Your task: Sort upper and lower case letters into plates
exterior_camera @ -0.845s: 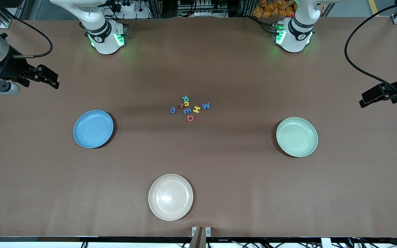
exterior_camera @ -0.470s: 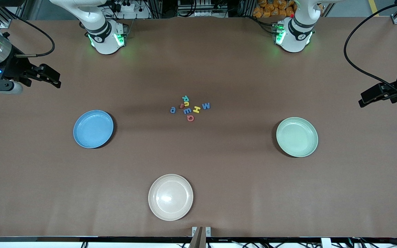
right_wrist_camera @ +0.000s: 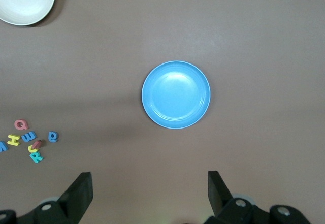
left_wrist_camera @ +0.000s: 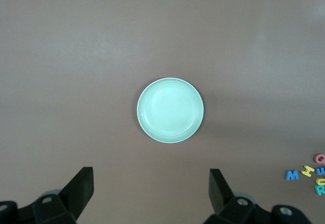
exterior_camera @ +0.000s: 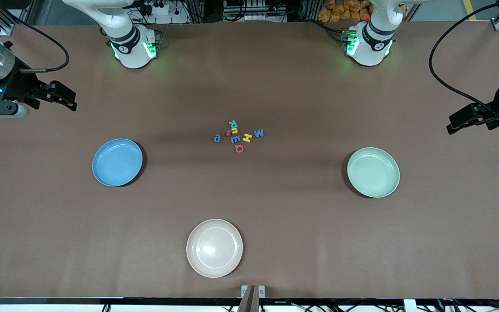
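Several small letters (exterior_camera: 238, 136) in red, blue, yellow and teal lie in a loose cluster at the middle of the table; they also show at the edge of each wrist view (left_wrist_camera: 307, 172) (right_wrist_camera: 28, 142). The light blue plate (exterior_camera: 117, 162) (right_wrist_camera: 175, 95) sits empty toward the right arm's end. The mint green plate (exterior_camera: 373, 172) (left_wrist_camera: 170, 110) sits empty toward the left arm's end. My right gripper (exterior_camera: 69, 100) (right_wrist_camera: 149, 181) hangs open over bare table at its end. My left gripper (exterior_camera: 453, 125) (left_wrist_camera: 151, 178) hangs open over bare table at its end. Neither holds anything.
A cream plate (exterior_camera: 214, 248) (right_wrist_camera: 23, 0) stands empty near the front edge, nearer the camera than the letters. Black cables trail from both wrists. The two arm bases (exterior_camera: 132, 45) (exterior_camera: 368, 43) stand along the back edge.
The left gripper has drifted slightly toward the table's middle. The right gripper has stayed in place. Letters and plates have not moved.
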Motion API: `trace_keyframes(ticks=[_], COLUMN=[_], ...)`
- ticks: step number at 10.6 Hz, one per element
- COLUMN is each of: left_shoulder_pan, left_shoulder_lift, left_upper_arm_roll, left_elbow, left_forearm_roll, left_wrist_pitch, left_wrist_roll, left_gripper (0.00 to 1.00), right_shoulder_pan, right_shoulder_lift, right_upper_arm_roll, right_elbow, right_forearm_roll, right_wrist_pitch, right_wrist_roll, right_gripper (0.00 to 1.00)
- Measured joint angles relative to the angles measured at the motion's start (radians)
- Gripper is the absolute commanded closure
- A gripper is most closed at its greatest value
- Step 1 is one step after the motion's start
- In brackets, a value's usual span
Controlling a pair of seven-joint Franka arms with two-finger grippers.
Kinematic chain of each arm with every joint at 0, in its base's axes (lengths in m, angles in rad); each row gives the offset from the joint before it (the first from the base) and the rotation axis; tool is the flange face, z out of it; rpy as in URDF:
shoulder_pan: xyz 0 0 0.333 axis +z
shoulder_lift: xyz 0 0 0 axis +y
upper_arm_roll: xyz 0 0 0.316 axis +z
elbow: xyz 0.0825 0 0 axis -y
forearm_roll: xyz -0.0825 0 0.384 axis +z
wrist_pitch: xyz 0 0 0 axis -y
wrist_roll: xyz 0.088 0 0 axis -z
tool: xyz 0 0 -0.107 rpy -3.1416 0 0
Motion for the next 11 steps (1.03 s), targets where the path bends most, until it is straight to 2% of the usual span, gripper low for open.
trace_keyframes(ticks=[8,11], left_shoulder_pan=[0.012,0.003], left_shoulder_lift=[0.0,0.008], left_upper_arm_roll=[-0.009,-0.082], left_elbow=[-0.017,-0.064], left_forearm_roll=[-0.014,-0.024], left_wrist_pitch=[-0.009,-0.017], left_wrist_roll=[0.001,-0.006], left_gripper=[0.0,0.0], right_shoulder_pan=[0.002,0.003], right_shoulder_lift=[0.026,0.043], right_upper_arm_roll=[-0.001,0.001], right_elbow=[-0.002,-0.003], right_forearm_roll=[0.0,0.001], right_wrist_pitch=[-0.025,-0.054], right_wrist_roll=[0.0,0.0], right_gripper=[0.0,0.0])
